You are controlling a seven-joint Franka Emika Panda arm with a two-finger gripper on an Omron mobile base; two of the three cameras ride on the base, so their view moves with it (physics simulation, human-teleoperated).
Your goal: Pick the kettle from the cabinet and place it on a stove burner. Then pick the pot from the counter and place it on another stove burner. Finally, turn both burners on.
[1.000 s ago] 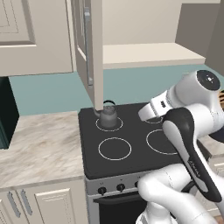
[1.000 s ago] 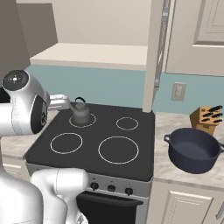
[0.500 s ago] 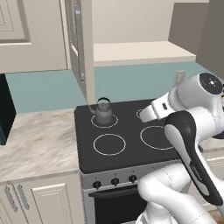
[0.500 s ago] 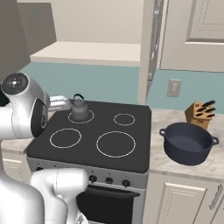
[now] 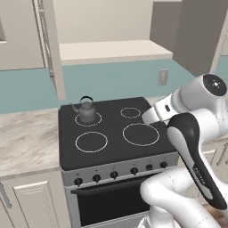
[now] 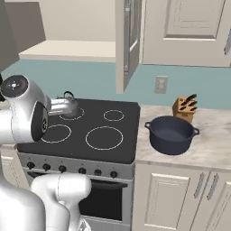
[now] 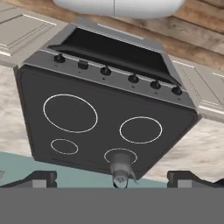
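You had the kettle (image 5: 87,110) standing on the rear left stove burner (image 5: 88,119), apart from the arm. Over the last second the whole scene slid left in both base views, so your base was driving right, toward the pot (image 6: 172,134); the kettle itself did not move. The pot sat on the tabletop (image 6: 212,146) just right of the cooktop (image 6: 122,135), beside a knife block (image 6: 185,107). Your end effector (image 7: 113,180) was spread wide and held nothing. The pot looked to be next.
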